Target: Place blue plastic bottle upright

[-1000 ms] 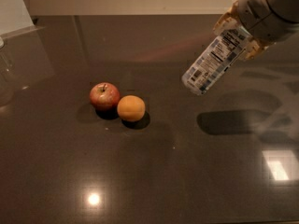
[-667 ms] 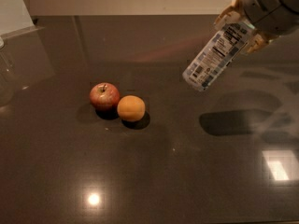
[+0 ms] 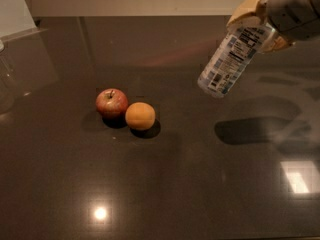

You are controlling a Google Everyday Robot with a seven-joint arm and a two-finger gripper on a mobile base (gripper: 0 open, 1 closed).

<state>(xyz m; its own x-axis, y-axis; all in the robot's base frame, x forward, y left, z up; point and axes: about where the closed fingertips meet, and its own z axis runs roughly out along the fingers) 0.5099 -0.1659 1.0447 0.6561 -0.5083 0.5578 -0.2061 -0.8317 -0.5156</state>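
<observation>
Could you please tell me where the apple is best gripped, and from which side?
Probably from above, around the round middle of the apple, pinching front to back: its stem points up, and the orange sits close at its right-front, blocking a left-right pinch. The gripper, at upper right, holds the tilted blue plastic bottle in the air.

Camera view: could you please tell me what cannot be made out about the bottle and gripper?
The blue plastic bottle: upper end hidden between the fingers of the gripper, camera view.
That gripper, upper right: cut by top and right edges.
Its label: print too small to read.
</observation>
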